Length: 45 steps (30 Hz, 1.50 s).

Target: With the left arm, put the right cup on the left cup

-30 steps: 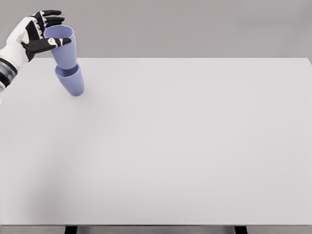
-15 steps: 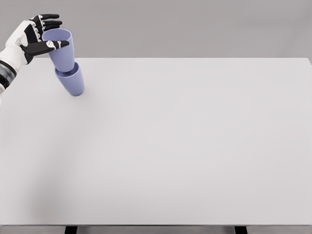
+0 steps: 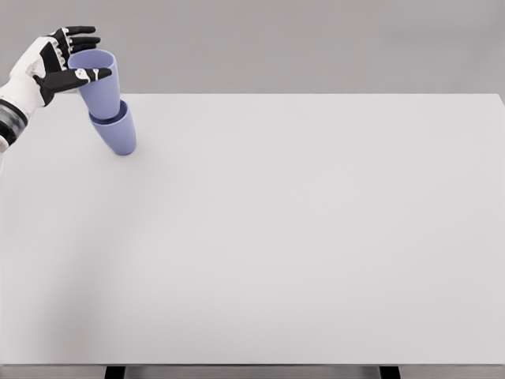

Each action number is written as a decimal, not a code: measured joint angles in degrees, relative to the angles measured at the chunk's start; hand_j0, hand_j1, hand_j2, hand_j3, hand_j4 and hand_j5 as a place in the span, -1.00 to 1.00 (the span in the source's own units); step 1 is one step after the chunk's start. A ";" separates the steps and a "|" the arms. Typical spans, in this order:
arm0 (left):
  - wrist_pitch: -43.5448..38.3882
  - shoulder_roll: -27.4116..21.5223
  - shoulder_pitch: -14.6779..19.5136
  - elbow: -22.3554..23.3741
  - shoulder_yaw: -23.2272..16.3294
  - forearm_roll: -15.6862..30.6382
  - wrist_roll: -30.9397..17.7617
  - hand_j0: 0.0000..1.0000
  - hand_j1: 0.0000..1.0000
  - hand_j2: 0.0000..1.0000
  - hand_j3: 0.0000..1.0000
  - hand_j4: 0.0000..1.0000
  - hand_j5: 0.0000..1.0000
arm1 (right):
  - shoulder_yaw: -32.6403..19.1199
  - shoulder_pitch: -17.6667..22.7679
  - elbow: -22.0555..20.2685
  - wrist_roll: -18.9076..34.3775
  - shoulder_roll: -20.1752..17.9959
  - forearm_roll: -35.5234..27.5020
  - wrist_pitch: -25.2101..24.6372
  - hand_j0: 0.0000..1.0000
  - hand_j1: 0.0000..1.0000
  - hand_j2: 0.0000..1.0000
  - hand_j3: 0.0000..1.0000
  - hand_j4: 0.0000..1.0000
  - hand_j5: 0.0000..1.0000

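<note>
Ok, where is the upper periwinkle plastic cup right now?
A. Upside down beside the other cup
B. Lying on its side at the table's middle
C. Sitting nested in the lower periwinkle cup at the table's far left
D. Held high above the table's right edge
C: the upper periwinkle plastic cup sits in the mouth of the lower periwinkle cup on the white table, left hand around its rim.

The left hand (image 3: 55, 63) grips the upper cup (image 3: 96, 77), nested in the lower cup (image 3: 115, 133) on the table (image 3: 316, 237).
</note>
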<state>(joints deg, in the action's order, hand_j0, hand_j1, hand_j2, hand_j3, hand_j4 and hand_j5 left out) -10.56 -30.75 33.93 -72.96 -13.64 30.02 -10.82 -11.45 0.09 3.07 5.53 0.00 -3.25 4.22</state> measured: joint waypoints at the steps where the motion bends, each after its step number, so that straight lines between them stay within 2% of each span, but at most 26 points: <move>1: 0.00 0.03 0.09 0.04 0.00 -0.01 0.00 0.36 0.36 0.36 0.36 0.36 0.36 | -0.01 0.00 0.00 0.00 0.00 0.00 0.00 1.00 1.00 1.00 1.00 1.00 1.00; 14: 0.32 0.43 1.05 2.15 -0.16 -0.14 0.00 0.37 0.37 0.37 0.37 0.37 0.37 | 0.01 0.00 0.00 0.00 0.00 0.00 0.00 1.00 1.00 1.00 1.00 1.00 1.00; 45: 0.38 1.10 0.26 0.49 -0.27 -0.13 0.00 0.42 0.42 0.42 0.42 0.42 0.42 | -0.01 0.00 0.00 0.00 0.00 0.00 0.00 1.00 1.00 1.00 1.00 1.00 1.00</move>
<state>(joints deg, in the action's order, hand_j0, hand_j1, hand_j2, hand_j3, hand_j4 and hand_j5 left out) -10.18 -29.65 34.19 -72.47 -13.91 29.89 -10.81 -11.45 0.09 3.07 5.53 0.00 -3.25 4.22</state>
